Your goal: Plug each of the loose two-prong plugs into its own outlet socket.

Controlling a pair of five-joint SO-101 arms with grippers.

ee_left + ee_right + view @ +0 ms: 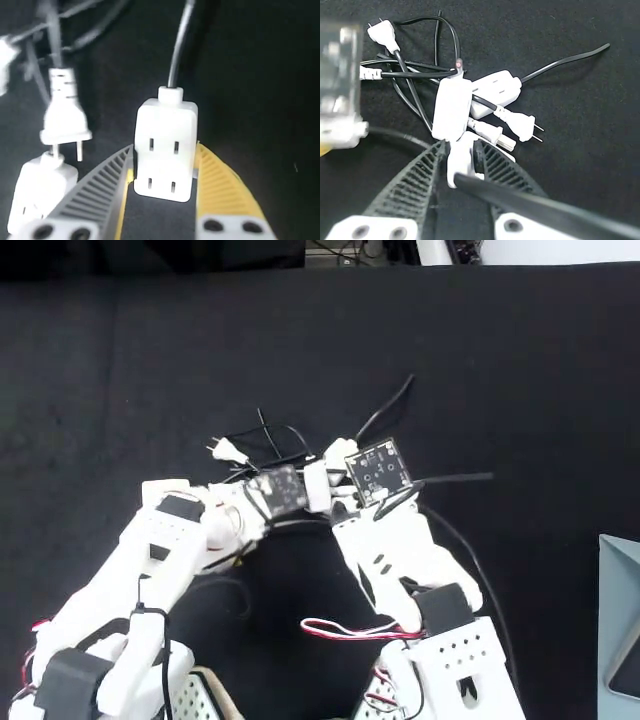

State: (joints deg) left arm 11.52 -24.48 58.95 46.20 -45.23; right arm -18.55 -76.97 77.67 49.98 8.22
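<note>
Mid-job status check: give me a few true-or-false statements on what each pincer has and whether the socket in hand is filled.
1. The left pincer is closed on a white socket block with a black cord. True.
2. That socket block already has a plug pushed into its slots. False: all four slots are empty.
3. A white two-prong plug sits beside that block, not plugged into it. True.
4. The right pincer is wide open with nothing between its fingers. False: it is closed around a white piece of the cord bundle; whether that piece is a plug or a socket is hard to tell.
</note>
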